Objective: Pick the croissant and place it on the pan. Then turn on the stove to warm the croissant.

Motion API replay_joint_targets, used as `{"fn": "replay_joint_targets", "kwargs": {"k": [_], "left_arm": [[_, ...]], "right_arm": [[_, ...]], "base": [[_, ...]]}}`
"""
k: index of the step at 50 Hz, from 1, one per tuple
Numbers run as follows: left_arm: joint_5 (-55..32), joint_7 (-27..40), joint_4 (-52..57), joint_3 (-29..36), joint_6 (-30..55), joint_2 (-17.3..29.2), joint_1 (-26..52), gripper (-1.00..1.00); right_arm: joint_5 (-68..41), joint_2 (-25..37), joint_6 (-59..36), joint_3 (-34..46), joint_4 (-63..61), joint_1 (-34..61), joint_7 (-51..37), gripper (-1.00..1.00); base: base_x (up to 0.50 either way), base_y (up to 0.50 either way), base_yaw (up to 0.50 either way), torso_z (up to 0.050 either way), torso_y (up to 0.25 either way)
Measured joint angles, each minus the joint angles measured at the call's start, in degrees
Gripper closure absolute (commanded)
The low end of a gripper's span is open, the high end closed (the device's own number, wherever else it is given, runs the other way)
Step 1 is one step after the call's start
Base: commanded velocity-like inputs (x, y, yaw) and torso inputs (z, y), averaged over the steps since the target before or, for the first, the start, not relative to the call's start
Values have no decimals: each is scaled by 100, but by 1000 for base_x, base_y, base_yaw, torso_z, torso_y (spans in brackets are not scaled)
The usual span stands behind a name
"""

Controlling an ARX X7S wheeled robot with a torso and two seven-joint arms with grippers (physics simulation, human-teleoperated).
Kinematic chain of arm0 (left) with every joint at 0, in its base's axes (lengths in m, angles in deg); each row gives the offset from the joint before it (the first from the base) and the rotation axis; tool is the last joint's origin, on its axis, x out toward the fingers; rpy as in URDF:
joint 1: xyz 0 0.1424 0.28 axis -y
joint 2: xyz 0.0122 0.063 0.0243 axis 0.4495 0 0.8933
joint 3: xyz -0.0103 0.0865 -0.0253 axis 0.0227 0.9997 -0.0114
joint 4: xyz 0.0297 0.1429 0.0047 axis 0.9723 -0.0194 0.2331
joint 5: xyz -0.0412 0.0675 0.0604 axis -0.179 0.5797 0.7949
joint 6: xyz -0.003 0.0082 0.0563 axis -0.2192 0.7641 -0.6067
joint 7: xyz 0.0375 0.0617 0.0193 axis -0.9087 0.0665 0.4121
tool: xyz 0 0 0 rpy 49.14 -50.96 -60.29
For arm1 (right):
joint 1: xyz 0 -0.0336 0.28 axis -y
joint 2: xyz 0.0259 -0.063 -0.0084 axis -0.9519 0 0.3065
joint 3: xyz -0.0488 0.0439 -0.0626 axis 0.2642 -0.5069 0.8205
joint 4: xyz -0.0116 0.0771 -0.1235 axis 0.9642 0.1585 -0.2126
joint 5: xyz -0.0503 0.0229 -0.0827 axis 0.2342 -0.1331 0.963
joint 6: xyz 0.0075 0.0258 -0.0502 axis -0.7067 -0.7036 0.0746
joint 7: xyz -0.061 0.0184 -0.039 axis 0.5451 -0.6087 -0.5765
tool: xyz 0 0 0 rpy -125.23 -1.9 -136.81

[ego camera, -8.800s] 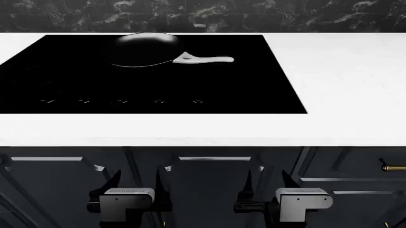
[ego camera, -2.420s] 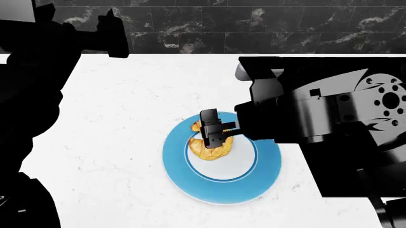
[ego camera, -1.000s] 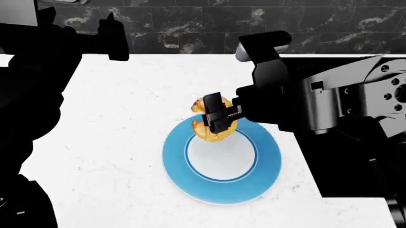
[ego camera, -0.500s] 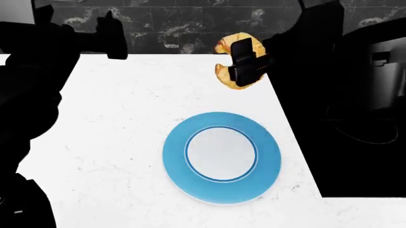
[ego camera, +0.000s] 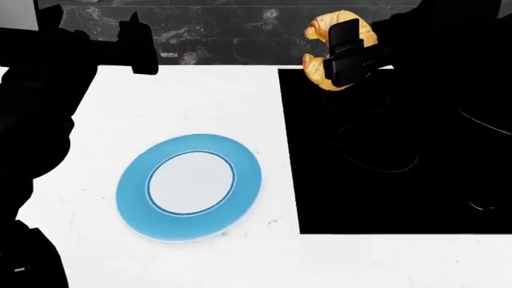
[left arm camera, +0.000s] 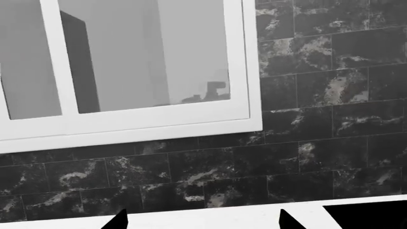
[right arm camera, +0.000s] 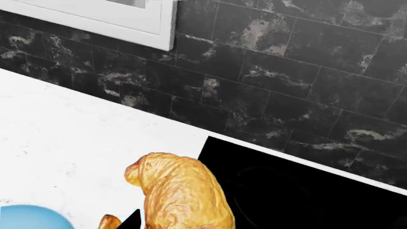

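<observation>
The right gripper [ego camera: 346,55] is clenched on the croissant [ego camera: 332,51] and holds it up in the air, over the back left corner of the stove [ego camera: 384,180], just past the line where the glossy black glass meets the white bench [ego camera: 200,96]. In the right wrist view the croissant [right arm camera: 181,193] fills the space between the jaws, with that same corner of the stove [right arm camera: 299,191] directly beyond it.

The blue-rimmed plate [ego camera: 136,180] sits bare on the bench, off to the robot's left of the load and well apart from it.

What matters next is which way the pan lies from the gripper, and I cannot see the pan from here. The right arm is a black mass against the black glass, and only faint ring outlines show. My guess is that the pan is further toward the robot's right, hidden behind or beyond that arm, so the carry has to go on that way.

The left gripper [left arm camera: 200,220] is raised toward the tiled wall and window, two fingertips spread apart, holding nothing.
</observation>
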Motion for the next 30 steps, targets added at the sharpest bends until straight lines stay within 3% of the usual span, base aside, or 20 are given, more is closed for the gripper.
{"fn": "replay_joint_targets", "kwargs": {"k": [30], "left_arm": [[-60, 45, -76, 89, -70, 23, 17, -100]], "right_arm": [[212, 219, 184, -81, -54, -1, 153, 100]], "base": [[-68, -500, 0, 0, 0]]}}
